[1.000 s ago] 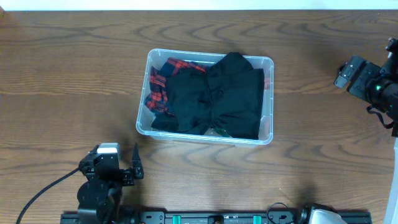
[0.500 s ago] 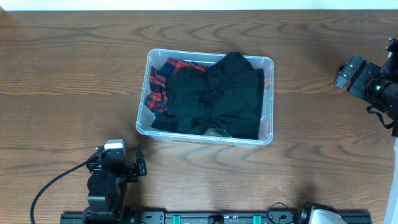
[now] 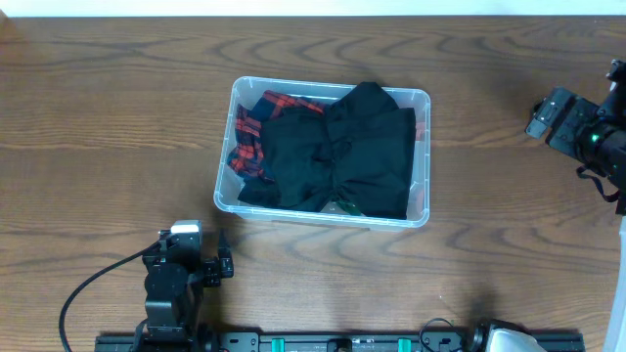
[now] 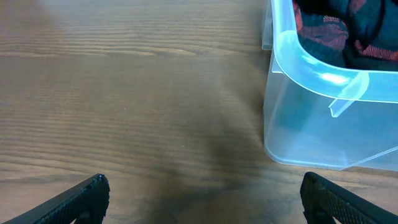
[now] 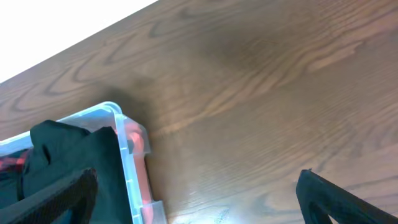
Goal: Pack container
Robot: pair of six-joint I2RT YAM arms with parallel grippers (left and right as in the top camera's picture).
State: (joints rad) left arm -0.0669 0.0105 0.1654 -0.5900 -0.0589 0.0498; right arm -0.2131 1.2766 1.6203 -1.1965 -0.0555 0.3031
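Observation:
The clear plastic container (image 3: 224, 196) stands mid-table, filled with a black garment (image 3: 342, 152) lying over a red plaid cloth (image 3: 249, 132). Its label is hidden by the clothes. My left gripper (image 3: 223, 266) is open and empty near the front edge, below the container's left corner; the left wrist view shows that corner (image 4: 323, 124) ahead of its spread fingers (image 4: 202, 193). My right arm (image 3: 577, 132) is at the far right edge; its fingers show overhead. In the right wrist view the fingers (image 5: 199, 193) are spread wide and empty, with the container's right end (image 5: 127, 162) below.
Dark wood table (image 3: 98, 117) all round. A black rail (image 3: 342, 342) runs along the front edge. A black cable (image 3: 83, 293) trails from the left arm.
My left arm has come down toward the table and moved a little right, its gripper still open. The right arm and the container have not moved.

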